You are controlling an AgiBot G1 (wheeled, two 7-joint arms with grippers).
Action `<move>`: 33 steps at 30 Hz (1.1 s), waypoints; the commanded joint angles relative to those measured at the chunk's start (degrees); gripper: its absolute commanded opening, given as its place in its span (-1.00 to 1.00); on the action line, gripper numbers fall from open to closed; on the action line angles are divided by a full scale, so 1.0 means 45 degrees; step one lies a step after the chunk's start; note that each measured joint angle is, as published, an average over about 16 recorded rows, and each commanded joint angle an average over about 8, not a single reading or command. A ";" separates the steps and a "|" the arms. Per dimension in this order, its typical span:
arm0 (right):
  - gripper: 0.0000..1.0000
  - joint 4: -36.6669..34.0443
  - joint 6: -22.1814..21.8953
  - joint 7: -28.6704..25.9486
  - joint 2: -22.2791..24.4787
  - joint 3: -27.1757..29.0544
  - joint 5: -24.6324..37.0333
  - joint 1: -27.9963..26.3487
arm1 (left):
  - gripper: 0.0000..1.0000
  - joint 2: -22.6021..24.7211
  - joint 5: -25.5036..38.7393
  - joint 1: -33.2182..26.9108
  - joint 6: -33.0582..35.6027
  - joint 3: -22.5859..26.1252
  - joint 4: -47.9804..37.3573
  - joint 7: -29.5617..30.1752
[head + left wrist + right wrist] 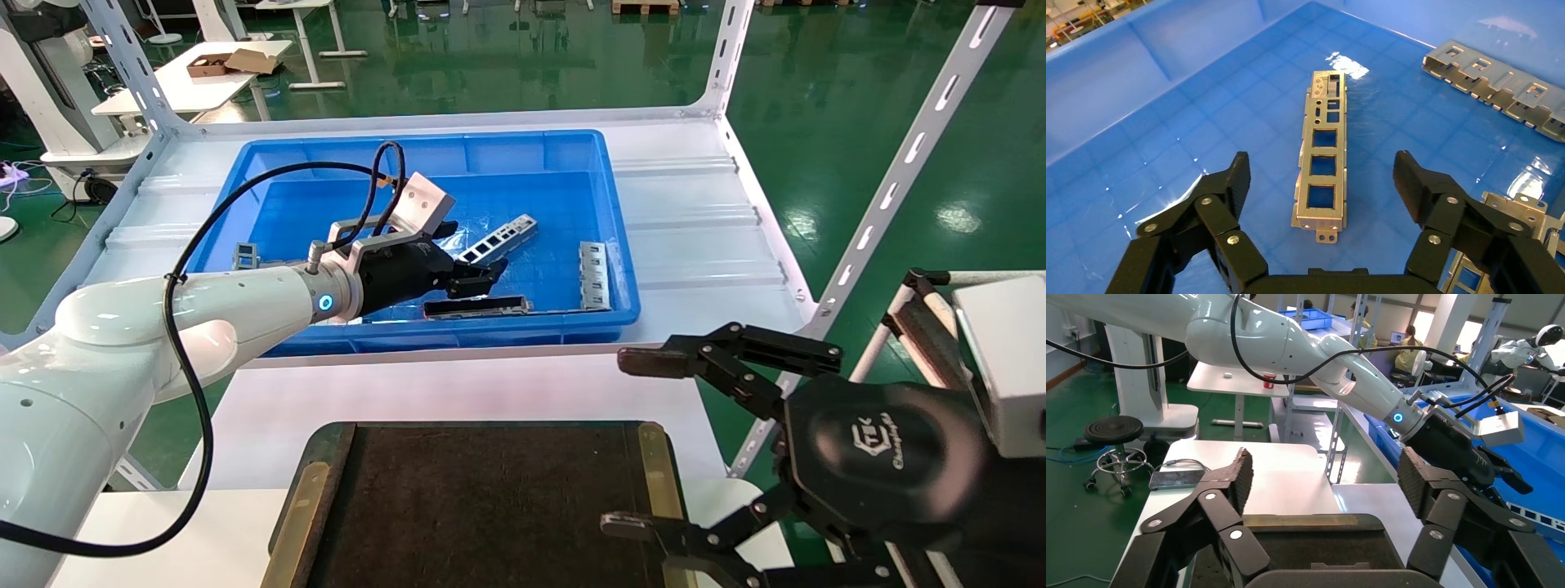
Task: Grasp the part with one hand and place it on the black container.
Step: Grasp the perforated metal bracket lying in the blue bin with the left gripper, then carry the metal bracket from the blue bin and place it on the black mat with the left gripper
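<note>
While my left gripper [1321, 177] hangs wide over the part [1322, 171], I note the right gripper [645, 441] parked wide at four o'clock.

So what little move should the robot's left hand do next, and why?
Probably lower the left tool straight down and close on the part. Its fingers are spread wide, one on each side of the part, which lies flat on the floor of the blue crate, not yet gripped. The right tool waits open by the black container.
</note>
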State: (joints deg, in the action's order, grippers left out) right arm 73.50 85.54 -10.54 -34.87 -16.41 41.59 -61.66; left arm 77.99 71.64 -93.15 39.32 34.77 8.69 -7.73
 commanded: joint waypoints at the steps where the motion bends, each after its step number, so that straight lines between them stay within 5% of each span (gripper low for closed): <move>1: -1.00 0.0000 -0.0001 0.0001 0.0001 -0.0002 -0.0001 0.0000 | -1.00 -0.0003 -0.0066 0.0038 -0.0051 0.0079 0.0034 0.0048; 33: -1.00 0.0000 -0.0013 0.0014 0.0012 -0.0029 -0.0020 -0.0006 | -1.00 -0.0018 -0.1702 0.0110 -0.0379 0.0881 0.0527 0.0301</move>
State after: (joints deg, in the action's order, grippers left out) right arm 73.50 85.49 -10.47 -34.82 -16.54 41.51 -61.69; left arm 77.85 64.02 -92.77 37.93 38.72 10.87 -6.50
